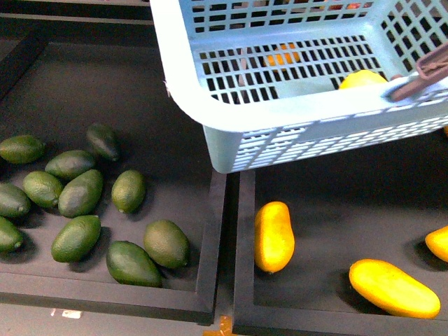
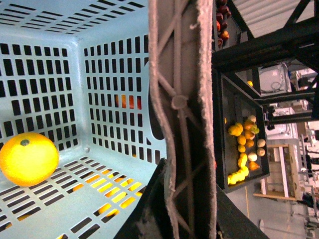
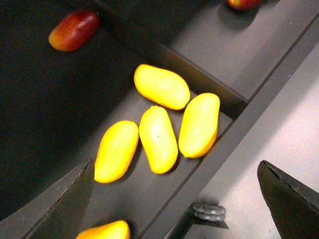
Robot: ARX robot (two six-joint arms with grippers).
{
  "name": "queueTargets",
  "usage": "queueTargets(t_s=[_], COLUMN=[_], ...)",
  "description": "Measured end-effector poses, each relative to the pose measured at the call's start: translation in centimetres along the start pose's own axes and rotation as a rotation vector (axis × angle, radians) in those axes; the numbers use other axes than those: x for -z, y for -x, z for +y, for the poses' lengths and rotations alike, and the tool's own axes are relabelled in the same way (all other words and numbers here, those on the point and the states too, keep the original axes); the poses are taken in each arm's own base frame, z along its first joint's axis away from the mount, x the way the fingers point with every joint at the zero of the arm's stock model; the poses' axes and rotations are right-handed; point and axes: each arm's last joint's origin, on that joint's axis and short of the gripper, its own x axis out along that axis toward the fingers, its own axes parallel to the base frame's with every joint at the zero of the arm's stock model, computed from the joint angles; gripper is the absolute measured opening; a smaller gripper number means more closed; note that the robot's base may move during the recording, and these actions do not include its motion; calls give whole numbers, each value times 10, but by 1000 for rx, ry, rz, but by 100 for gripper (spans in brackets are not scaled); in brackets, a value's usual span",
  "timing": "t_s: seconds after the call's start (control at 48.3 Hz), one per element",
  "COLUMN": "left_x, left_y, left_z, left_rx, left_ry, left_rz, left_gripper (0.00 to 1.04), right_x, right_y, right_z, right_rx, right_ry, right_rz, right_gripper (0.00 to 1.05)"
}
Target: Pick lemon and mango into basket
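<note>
The teal basket (image 1: 294, 112) hangs tilted above the trays at the upper right of the front view. The lemon (image 1: 362, 78) lies inside it; it also shows in the left wrist view (image 2: 29, 159) on the slotted bottom. My left gripper (image 2: 187, 209) is shut on the basket's brown handle (image 2: 182, 114). Yellow mangoes (image 1: 274, 236) lie in the dark right tray below the basket. My right gripper (image 3: 174, 199) is open and empty, hovering above several mangoes (image 3: 158, 138) in a tray. Neither arm shows clearly in the front view.
Several dark green oval fruits (image 1: 80, 192) fill the left tray (image 1: 210, 231). Two more mangoes (image 1: 393, 288) lie at the right tray's front. A reddish fruit (image 3: 74, 30) lies in a neighbouring tray. A small grey part (image 3: 209, 211) sits by the tray rim (image 3: 234, 139).
</note>
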Motion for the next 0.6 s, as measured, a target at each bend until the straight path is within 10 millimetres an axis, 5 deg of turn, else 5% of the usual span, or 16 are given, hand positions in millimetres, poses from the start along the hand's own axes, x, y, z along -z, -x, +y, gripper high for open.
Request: queueTargets(t_s=[0.31,0.6], left_x=[-1,-1], left_y=[0,0], left_z=[1,1], left_rx=[-4,-7], left_ry=[-6,-5], left_rz=[-6,-11], left_gripper=[7,7], right_x=[35,77], right_y=[-110,-170], right_z=[32,53], right_rx=[-1,91], right_ry=[36,-54], right_rz=[242,370], right_gripper=[96,96])
